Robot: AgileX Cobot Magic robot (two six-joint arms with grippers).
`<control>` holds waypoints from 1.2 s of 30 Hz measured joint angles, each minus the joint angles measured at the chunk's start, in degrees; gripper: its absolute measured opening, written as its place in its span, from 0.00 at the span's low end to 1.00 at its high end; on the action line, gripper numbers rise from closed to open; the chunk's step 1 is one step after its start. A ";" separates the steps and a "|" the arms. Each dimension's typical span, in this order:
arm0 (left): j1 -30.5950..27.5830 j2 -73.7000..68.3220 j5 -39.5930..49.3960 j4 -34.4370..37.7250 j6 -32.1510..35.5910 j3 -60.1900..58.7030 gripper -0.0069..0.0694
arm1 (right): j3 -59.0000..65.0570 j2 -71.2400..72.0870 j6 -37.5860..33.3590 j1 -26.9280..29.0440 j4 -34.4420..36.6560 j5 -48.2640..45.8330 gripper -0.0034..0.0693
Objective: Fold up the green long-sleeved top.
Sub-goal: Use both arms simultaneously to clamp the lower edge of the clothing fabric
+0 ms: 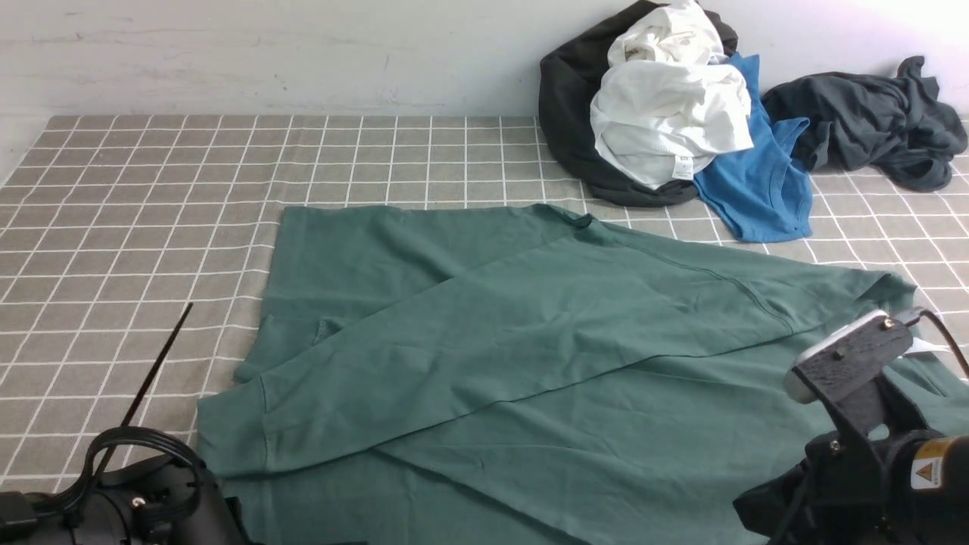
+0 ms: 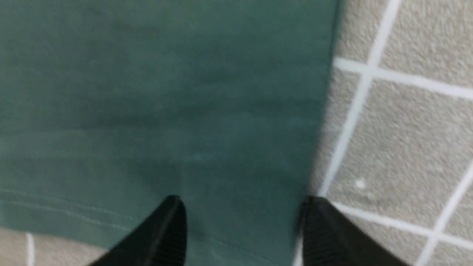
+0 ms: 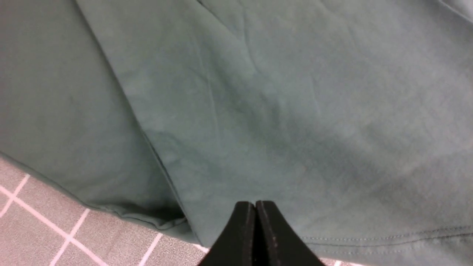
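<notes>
Left gripper (image 2: 240, 229): jaws apart, empty, over a corner of the green long-sleeved top (image 1: 530, 325), likely poised to pinch it.
Top: spread mid-table on checked cloth (image 1: 151, 189), sleeve (image 1: 469, 341) laid across body for folding.
Right gripper (image 3: 255, 221): jaws pressed together, empty, above hem.

The green long-sleeved top (image 1: 363, 250) lies spread flat on the checked surface (image 1: 113, 227) — dark green, lightly creased. One long sleeve (image 1: 492, 356) is folded diagonally across the body — its cuff (image 1: 231, 443) at the near left.
</notes>
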State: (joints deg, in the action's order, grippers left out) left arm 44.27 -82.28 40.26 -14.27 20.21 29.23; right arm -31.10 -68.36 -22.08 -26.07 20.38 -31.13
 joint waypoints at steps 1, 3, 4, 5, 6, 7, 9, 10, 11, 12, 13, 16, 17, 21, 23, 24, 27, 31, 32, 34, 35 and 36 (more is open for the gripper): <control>0.00 0.00 -0.06 -0.24 -0.04 0.00 0.47 | 0.00 0.00 -0.40 0.00 0.19 -0.06 0.03; 0.00 0.00 0.04 -0.29 -0.12 0.00 0.35 | 0.00 0.00 -0.65 0.00 0.25 -0.06 0.03; 0.00 0.06 0.30 -0.29 -0.12 0.00 0.29 | 0.00 0.00 -0.76 0.00 0.31 -0.06 0.03; 0.00 0.11 0.38 -0.29 -0.17 0.00 0.26 | 0.00 0.00 -0.84 0.00 0.31 -0.06 0.03; 0.00 0.79 0.71 -0.29 -0.17 0.00 0.16 | 0.00 0.00 -0.91 0.00 0.31 -0.06 0.03; 0.00 1.07 1.09 -0.31 -0.17 0.12 0.15 | 0.00 0.00 -1.08 0.00 0.31 -0.06 0.03; 0.00 3.45 2.82 -0.44 -0.61 0.84 0.10 | 0.00 0.00 -2.23 0.00 0.10 -0.06 0.03; 0.00 4.36 3.48 -0.59 -0.95 1.15 0.09 | 0.00 0.00 -3.03 0.00 0.10 -0.11 0.03; 0.00 5.33 4.07 -0.94 -1.65 1.32 0.09 | 0.00 0.00 -4.22 0.00 0.10 -0.24 0.03; 0.00 6.07 4.57 -1.21 -1.96 1.42 0.09 | 0.00 0.07 -5.03 0.00 0.05 -0.41 0.03; 0.00 7.77 5.67 -1.98 -4.04 1.50 0.09 | -0.29 0.55 -6.95 0.00 -0.11 -1.75 0.03; 0.00 10.27 8.00 -3.92 -8.52 1.50 0.09 | -2.23 1.52 -9.60 0.00 -0.31 -6.17 0.03; 0.00 11.13 9.10 -4.96 -10.54 1.50 0.09 | -3.54 1.78 -10.30 0.00 -0.37 -8.19 0.03; 0.00 13.37 12.93 -8.88 -17.34 1.50 0.09 | -9.58 2.07 -11.67 0.00 -2.87 -14.09 0.04; 0.00 14.42 14.24 -9.80 -21.54 1.50 0.09 | -12.73 2.07 -13.19 0.00 -7.88 -17.05 0.11; 0.00 14.68 14.52 -9.80 -22.39 1.50 0.09 | -12.80 2.07 -13.64 0.00 -9.41 -17.47 0.13; 0.00 15.44 14.94 -9.81 -25.63 1.50 0.09 | -11.54 1.44 -15.43 0.00 -19.51 -18.70 0.27; 0.00 16.22 15.05 -10.17 -27.06 1.50 0.09 | -6.11 -1.94 -15.84 0.00 -33.71 -17.24 0.47; 0.00 16.36 15.05 -10.38 -27.19 1.50 0.09 | -4.75 -2.97 -15.84 0.00 -36.19 -16.38 0.50; 0.00 16.63 15.00 -10.97 -27.50 1.44 0.09 | -1.93 -5.39 -15.31 0.00 -40.65 -13.83 0.55; 0.00 16.71 14.94 -11.40 -27.81 1.44 0.09 | -0.58 -6.75 -14.67 0.00 -42.55 -12.11 0.56; 0.00 16.71 14.75 -11.72 -28.16 1.44 0.09 | 0.54 -8.07 -14.04 0.00 -44.26 -10.31 0.57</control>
State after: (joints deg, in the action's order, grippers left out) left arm 44.27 -65.57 55.01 -25.99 -7.96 30.67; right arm -30.56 -76.43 -36.11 -26.07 -23.89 -41.45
